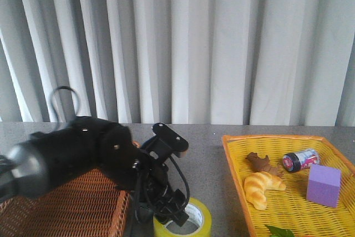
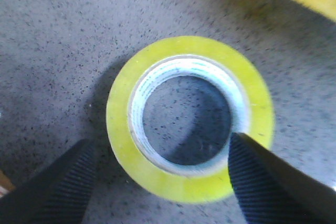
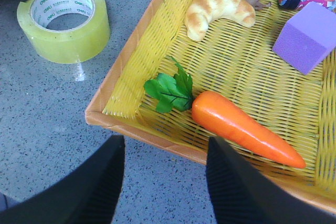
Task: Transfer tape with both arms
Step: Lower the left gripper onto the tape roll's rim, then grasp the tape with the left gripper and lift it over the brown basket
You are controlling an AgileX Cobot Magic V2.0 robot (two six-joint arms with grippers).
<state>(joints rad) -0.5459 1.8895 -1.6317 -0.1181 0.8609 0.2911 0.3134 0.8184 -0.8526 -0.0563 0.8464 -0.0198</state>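
Note:
The tape [image 1: 201, 215], a yellow translucent roll with a white printed core, lies flat on the grey table at the front, between the two baskets. My left gripper [image 1: 176, 213] hangs just over it. In the left wrist view the tape [image 2: 123, 129] fills the middle, and my left gripper [image 2: 160, 140] is open: one finger [image 2: 58, 187] is outside the roll, the other [image 2: 268, 182] is over its rim. My right gripper [image 3: 165, 139] is open and empty above the near corner of the yellow basket [image 3: 123, 56], with the tape [image 3: 68, 40] some way off.
A brown wicker basket [image 1: 66, 206] sits at the front left under my left arm. The yellow basket [image 1: 236, 162] on the right holds a croissant [image 1: 262, 187], a brown figure [image 1: 260, 163], a small can [image 1: 299, 159], a purple cube [image 1: 323, 184] and a carrot [image 3: 241, 127].

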